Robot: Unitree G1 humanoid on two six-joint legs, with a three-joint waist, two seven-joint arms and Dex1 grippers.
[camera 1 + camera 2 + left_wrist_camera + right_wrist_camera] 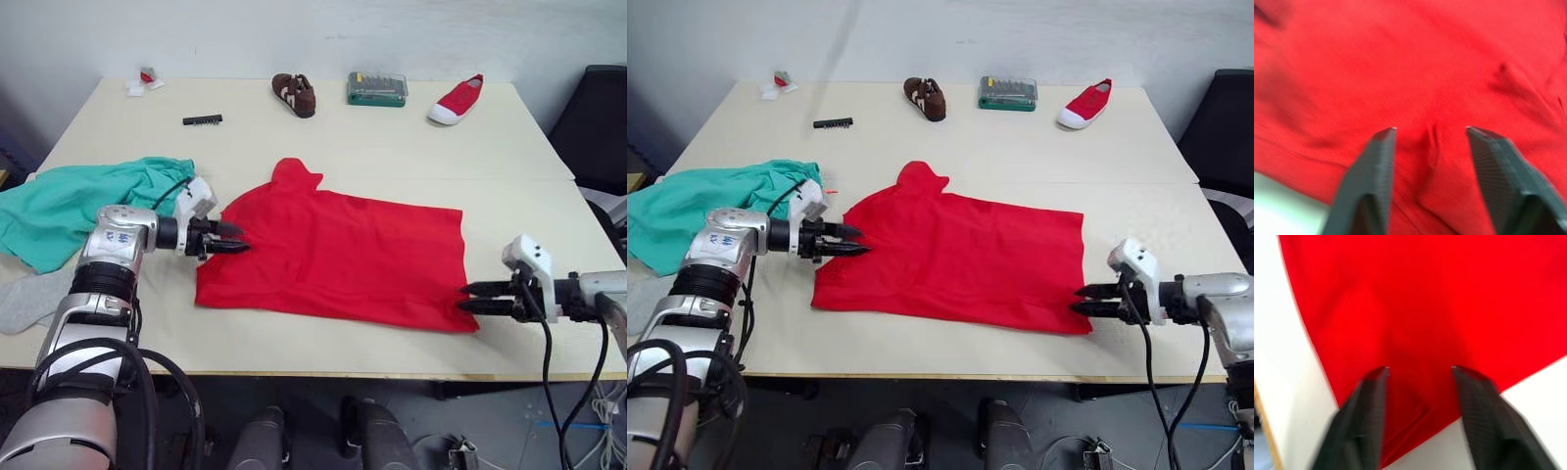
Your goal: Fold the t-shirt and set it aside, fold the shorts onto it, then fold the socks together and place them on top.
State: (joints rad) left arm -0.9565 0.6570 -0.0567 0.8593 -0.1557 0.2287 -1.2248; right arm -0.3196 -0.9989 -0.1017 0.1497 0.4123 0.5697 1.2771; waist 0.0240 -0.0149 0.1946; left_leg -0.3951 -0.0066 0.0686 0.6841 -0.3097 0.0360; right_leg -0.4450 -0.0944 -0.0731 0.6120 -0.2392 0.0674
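Open pincers over t-shirt

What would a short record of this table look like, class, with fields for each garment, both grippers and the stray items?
t-shirt: folded in half lengthwise, mid-table
shorts: bunched at the table's left edge
sock: grey, below the shorts
left gripper: open, at the shirt's left edge
right gripper: open, at the shirt's right near corner
far edge: brown shoe, red shoe, green case
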